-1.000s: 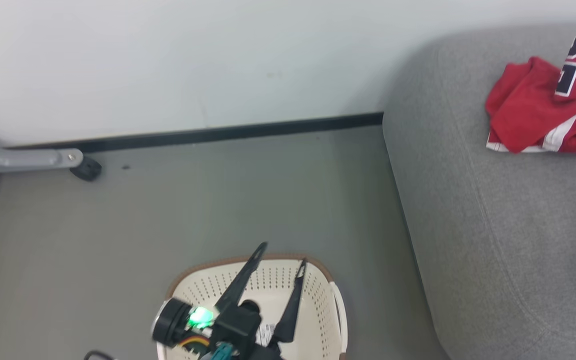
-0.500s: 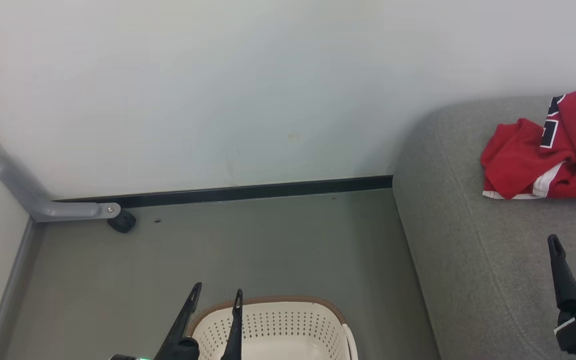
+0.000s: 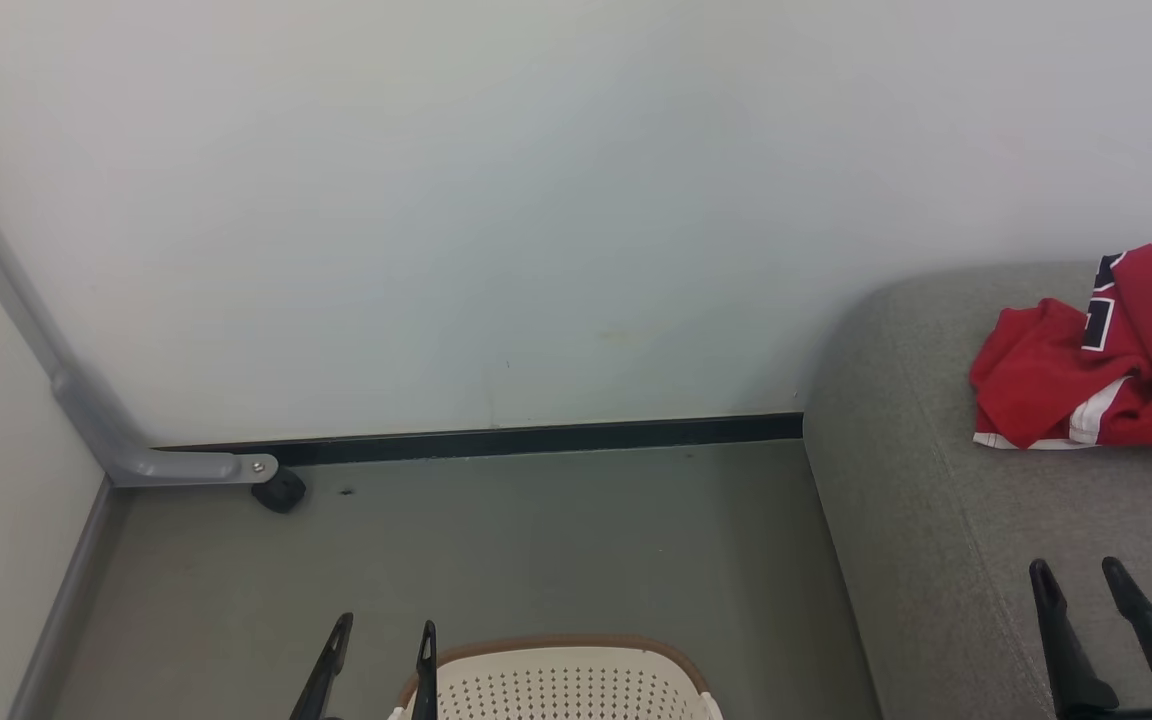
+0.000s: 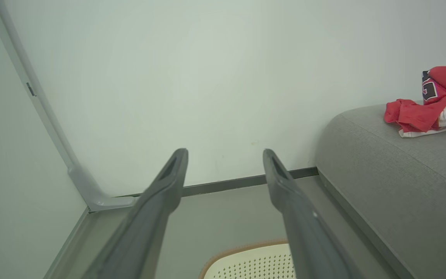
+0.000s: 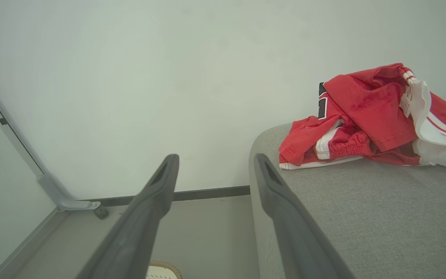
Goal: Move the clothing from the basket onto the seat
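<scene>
At the far left, a grey metal strut [image 3: 186, 466] slants down the wall [image 3: 536, 200] to the floor [image 3: 586, 540] and ends beside a small black wheel [image 3: 279, 492]. Right of it, at the bottom edge, the left pincer [image 3: 384, 628] points upward, its two fingers spread wide with nothing between them. Its right finger stands just at the left rim of the basket [image 3: 556, 685].

The basket stands on the floor, and the head view catches just its far part. That part is bare perforated wall with no red cloth, but the rest is cut off, so I cannot tell whether it is wholly empty.

Further right is the seat [image 3: 936, 560]. The clothing [image 3: 1086, 380] lies on it in a crumpled red-and-white heap near the wall, well apart from the basket. The right pincer [image 3: 1076, 570] hangs over the seat's near part, wide and empty, short of the heap.

The transfer looks finished or close to it. The next move calls for a look down into the basket. If a garment is left there, the left pincer is nearest. It would have to drop through the open top, close on a fold and carry it across to the heap.
</scene>
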`<state>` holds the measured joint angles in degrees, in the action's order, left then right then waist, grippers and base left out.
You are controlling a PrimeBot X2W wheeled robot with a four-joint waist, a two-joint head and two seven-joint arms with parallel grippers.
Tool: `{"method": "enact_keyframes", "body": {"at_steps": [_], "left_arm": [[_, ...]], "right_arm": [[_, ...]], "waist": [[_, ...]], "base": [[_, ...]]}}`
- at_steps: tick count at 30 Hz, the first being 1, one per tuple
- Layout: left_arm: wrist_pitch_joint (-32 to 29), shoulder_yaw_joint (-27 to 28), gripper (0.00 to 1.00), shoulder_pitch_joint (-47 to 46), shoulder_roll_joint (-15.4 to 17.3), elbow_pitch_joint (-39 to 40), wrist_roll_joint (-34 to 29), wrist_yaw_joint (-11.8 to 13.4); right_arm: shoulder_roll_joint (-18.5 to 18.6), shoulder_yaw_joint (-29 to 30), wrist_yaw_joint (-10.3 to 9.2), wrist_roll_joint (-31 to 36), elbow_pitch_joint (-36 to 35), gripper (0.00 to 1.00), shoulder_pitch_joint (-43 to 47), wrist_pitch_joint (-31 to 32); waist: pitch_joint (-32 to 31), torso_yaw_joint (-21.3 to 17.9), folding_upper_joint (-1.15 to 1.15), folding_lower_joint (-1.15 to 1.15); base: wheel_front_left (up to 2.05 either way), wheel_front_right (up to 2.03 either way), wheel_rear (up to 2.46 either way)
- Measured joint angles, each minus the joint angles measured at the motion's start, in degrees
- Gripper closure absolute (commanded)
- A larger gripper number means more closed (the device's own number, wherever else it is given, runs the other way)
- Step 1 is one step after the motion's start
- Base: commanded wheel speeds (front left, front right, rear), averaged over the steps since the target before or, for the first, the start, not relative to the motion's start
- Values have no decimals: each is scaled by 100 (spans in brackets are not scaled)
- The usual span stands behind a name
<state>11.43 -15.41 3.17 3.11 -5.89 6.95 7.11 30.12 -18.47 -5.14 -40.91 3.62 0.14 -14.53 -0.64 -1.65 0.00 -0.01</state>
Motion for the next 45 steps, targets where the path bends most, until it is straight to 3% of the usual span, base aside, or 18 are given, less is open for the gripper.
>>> {"method": "enact_keyframes", "body": {"at_steps": [19,45], "left_arm": [[-53,48,0,296,-1,113,45,0],[-124,-30,0,296,0,88,64,0]], "right_arm": [[-145,369,-148,530,-465,0,899,1],[-182,643,-192,917,-561,0,1045,1]], "waist": [[-117,125,1,1],[-123,181,0,1]], "base": [[0,0,0],[0,0,0]]}}
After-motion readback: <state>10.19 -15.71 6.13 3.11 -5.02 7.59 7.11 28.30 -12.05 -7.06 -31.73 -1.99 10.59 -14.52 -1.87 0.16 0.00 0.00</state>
